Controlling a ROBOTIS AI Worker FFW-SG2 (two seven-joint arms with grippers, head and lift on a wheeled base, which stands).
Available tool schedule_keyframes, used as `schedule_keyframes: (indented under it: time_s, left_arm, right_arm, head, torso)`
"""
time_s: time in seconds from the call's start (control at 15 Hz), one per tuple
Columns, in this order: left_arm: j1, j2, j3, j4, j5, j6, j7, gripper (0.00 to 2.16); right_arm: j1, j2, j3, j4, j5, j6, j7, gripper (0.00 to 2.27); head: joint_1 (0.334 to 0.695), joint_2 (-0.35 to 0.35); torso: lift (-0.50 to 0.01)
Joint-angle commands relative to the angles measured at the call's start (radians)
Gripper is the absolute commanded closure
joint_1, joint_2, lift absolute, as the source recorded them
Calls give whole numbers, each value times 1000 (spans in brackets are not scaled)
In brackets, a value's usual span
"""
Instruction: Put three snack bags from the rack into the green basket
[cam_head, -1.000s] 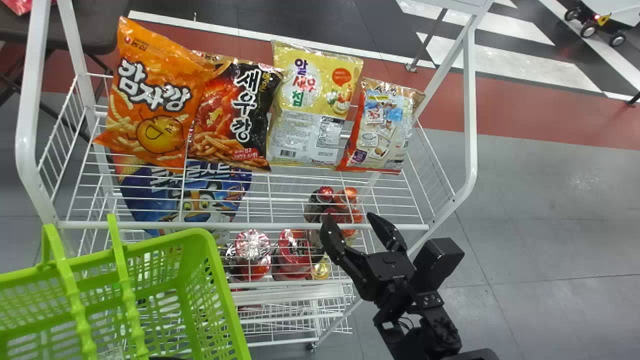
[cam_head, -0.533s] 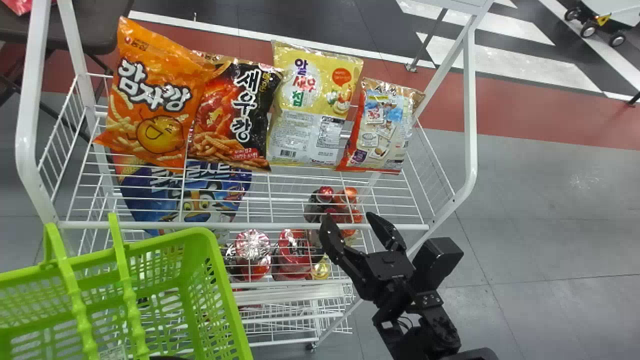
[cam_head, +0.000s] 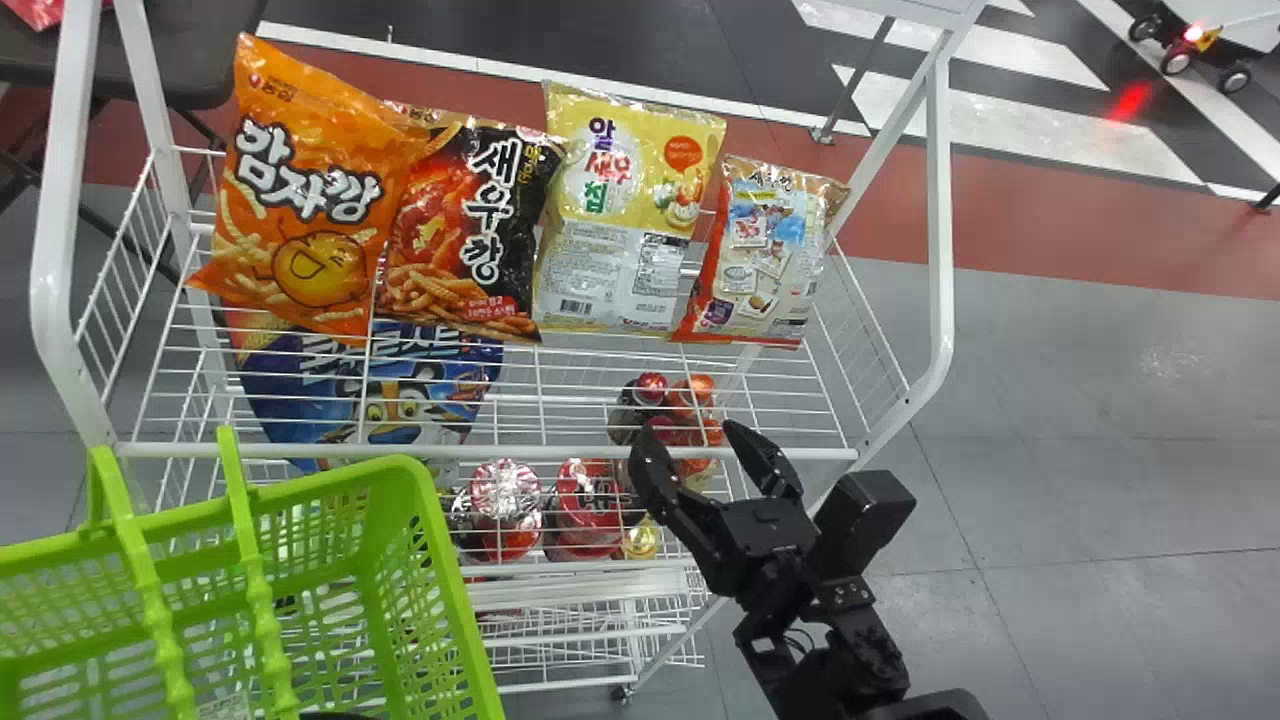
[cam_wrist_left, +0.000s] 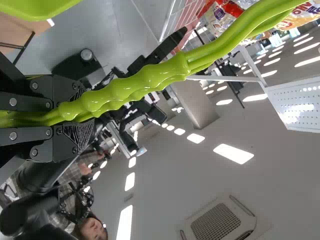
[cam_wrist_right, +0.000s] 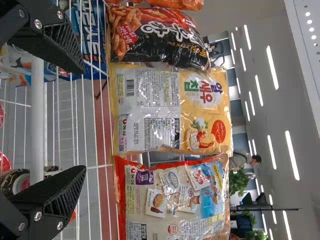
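My right gripper (cam_head: 698, 458) is at the near rail, towards the right, its two fingers apart with nothing between them. My left gripper (cam_wrist_left: 89, 114) is clamped on the smooth green plastic handles (cam_wrist_left: 150, 80) of the slatted green basket (cam_head: 430, 560), which hangs near left.

Four snack bags stand in a row on the top shelf of the white wire rack (cam_head: 943, 250): shiny orange (cam_head: 300, 200) far left, then black and red (cam_head: 470, 225), yellow and white (cam_head: 625, 215), and cream and blue with red edges (cam_head: 760, 250) at right.

I judge this step to be the approach to a first bag, and the yellow and white one looks best lined up. I should go in level, clear the rail, and straddle it with one finger towards each neighbour. The gaps are tight, so a careless finger could snag the next bag. I would pinch firmly enough to hold slick film without crushing, then lift before drawing back.
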Motion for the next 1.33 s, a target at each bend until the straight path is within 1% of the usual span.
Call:
schedule_keyframes:
  time_s: [0.0,0.2,0.27,0.53,0.6,0.67,0.93,1.0,1.13,1.2,1.27]
  left_arm:
    - [0,-3,-2,-4,0,17,-13,2145]
    - [2,-3,-6,-6,-6,27,-13,2145]
    - [2,-3,-8,-9,-8,30,-13,2145]
    - [2,-3,-17,-10,-18,39,-13,2145]
    - [2,-3,-22,-10,-20,39,-13,2145]
    - [2,-3,-23,-10,-20,39,-13,2145]
    - [3,-3,-22,-12,-21,48,-13,2145]
    - [6,-3,-20,-13,-21,48,-13,2145]
    - [12,-3,-15,-13,-21,48,-13,2145]
    - [14,-3,-12,-13,-21,48,-13,2145]
    - [15,-3,-9,-15,-21,48,-13,2145]
  right_arm:
    - [-34,4,35,-3,1,6,2,140]
    - [-114,15,90,-1,15,74,-9,140]
    - [-138,15,107,-1,18,92,-11,140]
    - [-241,15,196,-1,47,187,-29,140]
    - [-272,16,221,0,55,212,-37,140]
    - [-301,21,237,3,59,242,-41,140]
    - [-442,56,320,72,65,316,-55,140]
    - [-480,65,337,111,58,322,-54,140]
    - [-546,70,382,187,44,313,-48,137]
    - [-569,85,389,220,38,304,-40,134]
    - [-589,101,395,252,36,291,-28,130]
  head:
    - [695,-329]
    - [695,-291]
    - [695,-256]
    - [695,-191]
    - [695,-157]
    - [695,-141]
    - [695,-73]
    - [695,-40]
    - [695,-12]
    - [695,1]
    - [695,28]
  torso:
    - [0]
    - [0]
    - [0]
    - [0]
    - [0]
    - [0]
    - [0]
    - [0]
    - [0]
    - [0]
    - [0]
